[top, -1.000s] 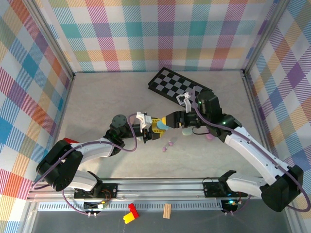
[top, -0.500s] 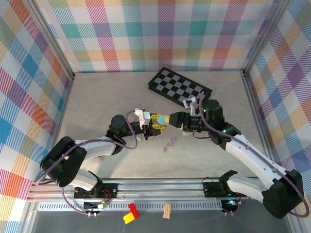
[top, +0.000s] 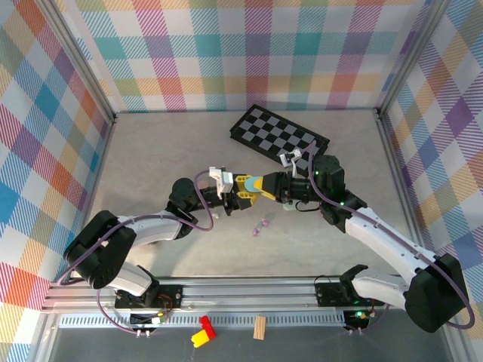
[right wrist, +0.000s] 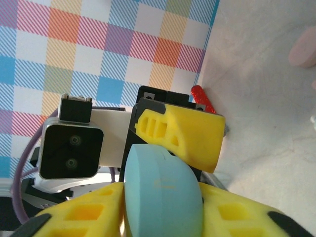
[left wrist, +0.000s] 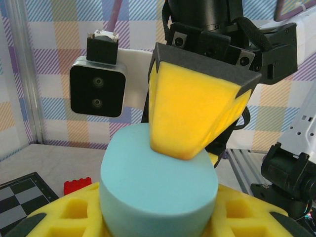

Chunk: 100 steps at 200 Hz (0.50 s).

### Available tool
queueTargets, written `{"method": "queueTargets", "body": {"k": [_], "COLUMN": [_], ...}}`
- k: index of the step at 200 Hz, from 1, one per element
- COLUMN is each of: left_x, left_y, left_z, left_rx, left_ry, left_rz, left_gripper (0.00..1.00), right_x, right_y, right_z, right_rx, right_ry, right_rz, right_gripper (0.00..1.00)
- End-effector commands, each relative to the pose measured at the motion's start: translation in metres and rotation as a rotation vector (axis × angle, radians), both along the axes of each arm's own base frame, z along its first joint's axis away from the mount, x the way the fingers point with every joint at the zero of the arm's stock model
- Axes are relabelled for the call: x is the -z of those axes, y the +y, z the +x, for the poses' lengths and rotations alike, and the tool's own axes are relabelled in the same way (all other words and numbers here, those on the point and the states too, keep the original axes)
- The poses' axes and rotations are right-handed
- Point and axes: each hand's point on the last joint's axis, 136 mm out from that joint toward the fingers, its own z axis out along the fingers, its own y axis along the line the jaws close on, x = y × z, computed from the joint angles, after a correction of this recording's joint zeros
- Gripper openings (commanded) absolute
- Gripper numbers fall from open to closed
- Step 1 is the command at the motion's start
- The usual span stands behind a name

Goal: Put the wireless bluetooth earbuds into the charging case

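Two tiny purplish specks, probably earbuds, lie loose on the table, at six o'clock from the blue case. The left gripper clamps that case, and the right gripper pinches it from three o'clock. A checkerboard lies beyond at one o'clock.

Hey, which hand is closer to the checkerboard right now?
Right. The right hand is just in front of the checkerboard's near edge; the left hand lies farther left.
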Motion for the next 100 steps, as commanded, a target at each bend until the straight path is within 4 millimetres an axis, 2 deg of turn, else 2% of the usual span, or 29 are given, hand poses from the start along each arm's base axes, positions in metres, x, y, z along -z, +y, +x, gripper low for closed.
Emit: {"method": "queueTargets", "body": {"k": [1,10,22,42,60,86,100], "left_x": [-0.004,-0.001,0.001,0.007,0.018,0.043,0.054], "left_y": [-0.002,-0.002,-0.001,0.003,0.012,0.028,0.036], "left_z": [-0.009,-0.008,-0.006,-0.003,0.003,0.012,0.015], "left_rx": [0.031,0.026,0.011,-0.027,-0.083,-0.181,-0.229], "left_ry": [-0.048,-0.044,-0.042,-0.034,-0.003,0.043,0.068], "left_rz": [-0.009,-0.001,0.007,0.026,0.050,0.109,0.132], "left_gripper": [0.30,0.35,0.50,0.67,0.83,1.00,1.00], "right_x": [-0.002,-0.001,0.002,0.009,0.026,0.059,0.078], "right_y": [0.000,0.000,-0.001,-0.005,-0.011,-0.020,-0.023], "right_z": [0.004,0.005,0.007,0.016,0.029,0.058,0.074], "right_rx": [0.002,0.009,0.022,0.062,0.115,0.214,0.256], "right_ry": [-0.024,-0.026,-0.026,-0.038,-0.038,-0.046,-0.037], "right_rz": [0.013,0.009,-0.004,-0.027,-0.084,-0.234,-0.319], "right_gripper": [0.26,0.23,0.21,0.18,0.16,0.15,0.14]}}
